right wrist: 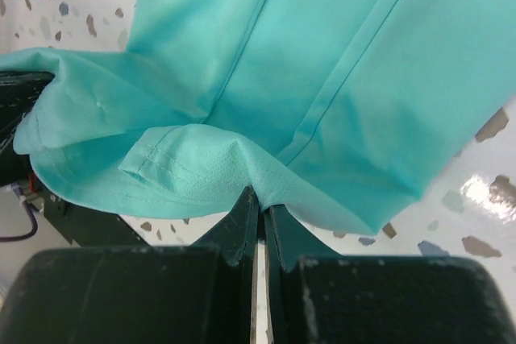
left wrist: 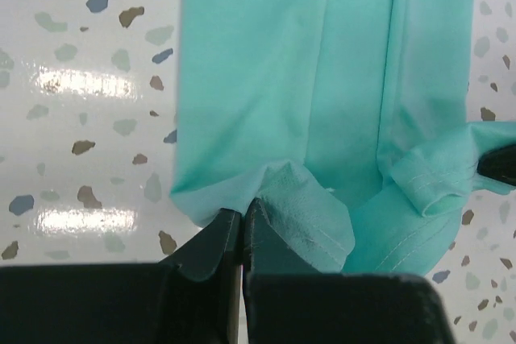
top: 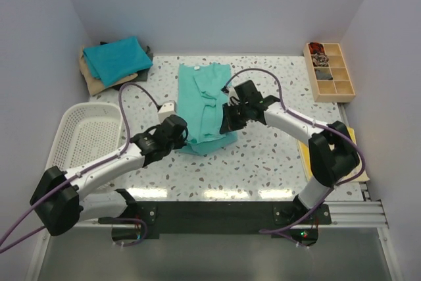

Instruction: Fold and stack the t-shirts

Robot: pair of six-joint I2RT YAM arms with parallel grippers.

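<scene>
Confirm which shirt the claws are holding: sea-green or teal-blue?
The light sea-green t-shirt mid-table: the left claw and right claw each pinch its edge. The teal-blue t-shirt sits folded on the far-left pile, untouched.

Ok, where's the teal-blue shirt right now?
In the top view, the teal-blue shirt lies folded at the far-left corner of the table, on a tan shirt, just behind the basket.

Left arm (top: 105, 166) and right arm (top: 296, 123), each with white link shells and bulky black joint housings; a purple cable (top: 120, 106) loops along each; left tool (left wrist: 242, 217) and right tool (right wrist: 260, 201) have matte black fingers (left wrist: 205, 249) tapering to wedge tips; black mounting plate (top: 217, 218) beneath bases.
</scene>
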